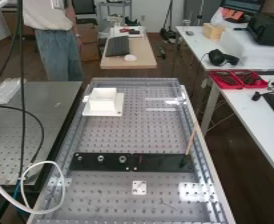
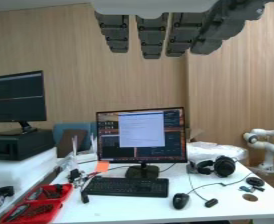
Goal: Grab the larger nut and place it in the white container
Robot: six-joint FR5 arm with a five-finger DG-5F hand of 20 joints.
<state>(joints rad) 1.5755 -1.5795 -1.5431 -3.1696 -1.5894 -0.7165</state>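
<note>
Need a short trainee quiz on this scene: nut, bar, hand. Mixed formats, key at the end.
1. Multiple choice. Relative to the flat black bar, the larger round silver metal nut is:
a) under it
b) on it
c) off it, in the white box-shaped container
2. True or false: the dark grey robot hand has straight fingers.
3. Fill in: the larger nut stands between the smaller silver metal nut and the ____.

Key: 1 b; 2 true; 3 bearing.

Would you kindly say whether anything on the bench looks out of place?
Only the thin stick looks slightly odd, slanting up from the right end of the black bar in the high view. The larger nut and bearing stand neatly on that bar; nothing appears spilled.
</note>
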